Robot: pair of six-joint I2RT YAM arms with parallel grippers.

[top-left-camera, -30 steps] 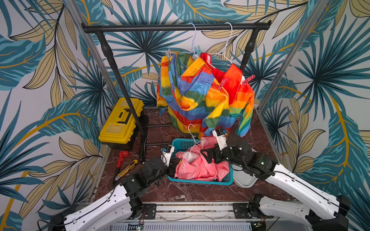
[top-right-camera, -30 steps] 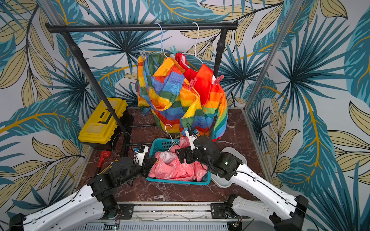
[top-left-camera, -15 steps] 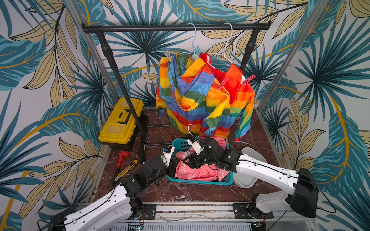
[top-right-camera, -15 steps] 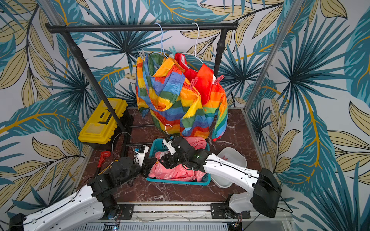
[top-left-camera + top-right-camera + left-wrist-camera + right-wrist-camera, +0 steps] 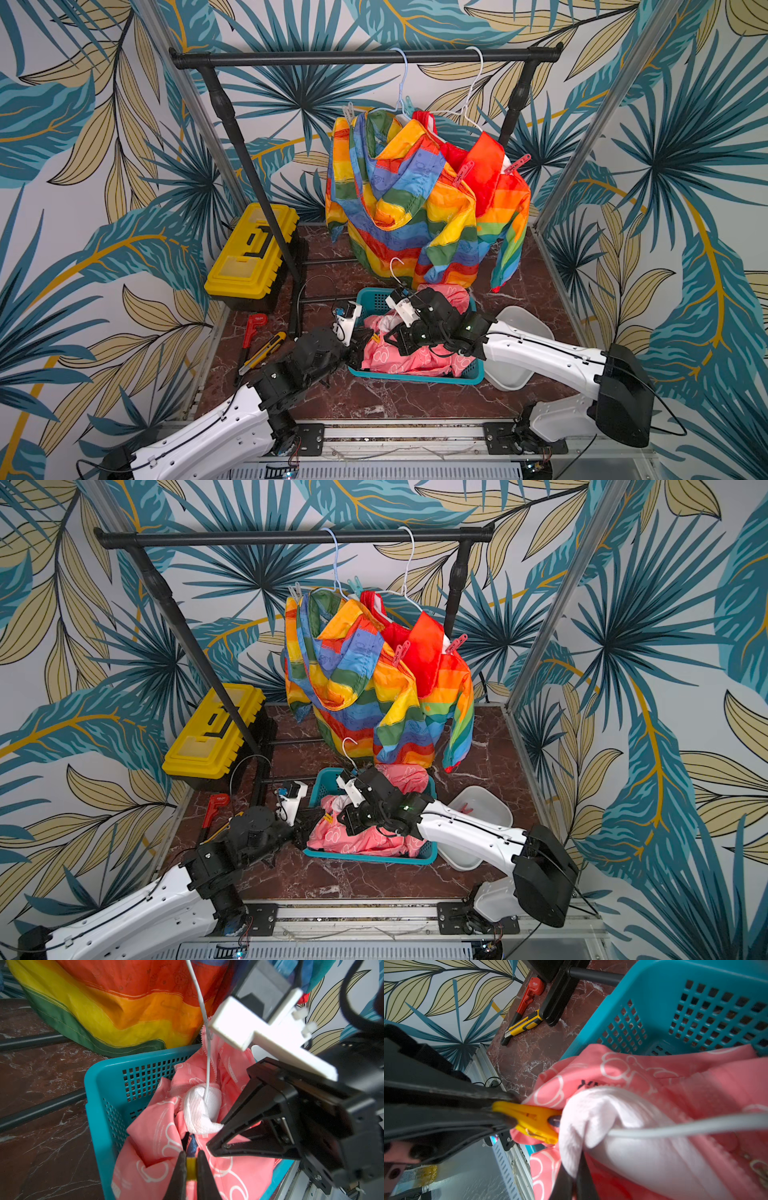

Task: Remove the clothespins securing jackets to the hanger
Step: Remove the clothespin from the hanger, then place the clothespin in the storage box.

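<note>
- The left claw is pressed together on the handle end of the yellow clothespin. The peg's long axis runs straight on from the fingers, with its mouth pointing toward the right arm.
- That mouth sits at the white collar lining of the pink jacket. Whether it bites the cloth or is sprung open is hard to tell.
- The right claw is shut, pinching the same lining just beside the peg's mouth, so the peg lies between the two claws.
- The next move likely turns on leaving the peg on the collar as the claws let go.
- The white hanger wire rises out of the collar close by and could snag.
- The jacket fills the teal basket near the table's front edge. Behind it, the rainbow jackets hang on the rail, with pink clothespins on them.
</note>
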